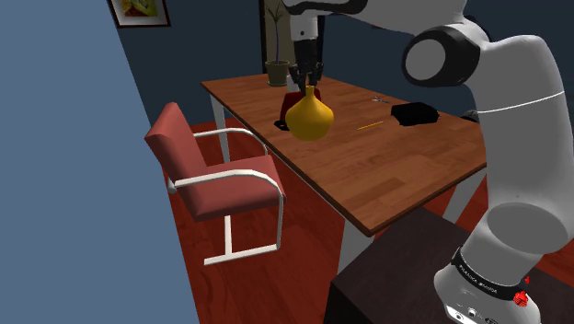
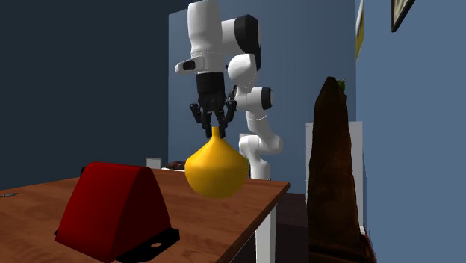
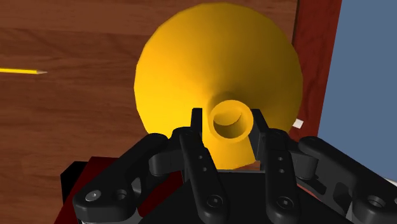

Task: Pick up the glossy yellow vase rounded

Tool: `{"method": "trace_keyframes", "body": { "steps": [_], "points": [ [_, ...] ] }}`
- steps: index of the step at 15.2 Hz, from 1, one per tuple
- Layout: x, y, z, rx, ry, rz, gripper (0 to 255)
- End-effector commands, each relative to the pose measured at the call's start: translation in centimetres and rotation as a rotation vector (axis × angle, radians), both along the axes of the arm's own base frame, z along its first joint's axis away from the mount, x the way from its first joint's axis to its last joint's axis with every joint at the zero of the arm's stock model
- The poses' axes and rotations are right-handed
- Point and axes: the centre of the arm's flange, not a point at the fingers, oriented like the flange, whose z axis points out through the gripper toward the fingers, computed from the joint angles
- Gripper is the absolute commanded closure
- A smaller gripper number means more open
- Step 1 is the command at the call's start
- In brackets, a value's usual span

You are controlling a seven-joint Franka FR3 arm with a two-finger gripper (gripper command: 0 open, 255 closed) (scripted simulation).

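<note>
The brown wooden bench (image 1: 386, 175) on white legs (image 1: 219, 118) carries a red wedge (image 2: 112, 205) on a black base (image 2: 153, 240), a yellow pencil (image 1: 370, 124) lying flat, and a black object (image 1: 413, 112) near the pencil, toward the shoulder view's right.

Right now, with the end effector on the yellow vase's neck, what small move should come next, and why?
Probably a slow straight lift. The end effector is shut on the narrow neck of the yellow vase, and a red wedge sits close beside its wide body, so sideways motion risks a bump.
</note>
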Motion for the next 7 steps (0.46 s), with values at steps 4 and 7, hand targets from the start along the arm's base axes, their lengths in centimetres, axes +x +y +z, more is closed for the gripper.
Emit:
{"method": "trace_keyframes", "body": {
  "steps": [4, 7],
  "points": [
    [-0.1, 0.1, 2.7, 0.0, -0.001, 0.0, 255],
    [-0.1, 0.1, 3.3, 0.0, -0.001, 0.0, 255]
  ]
}}
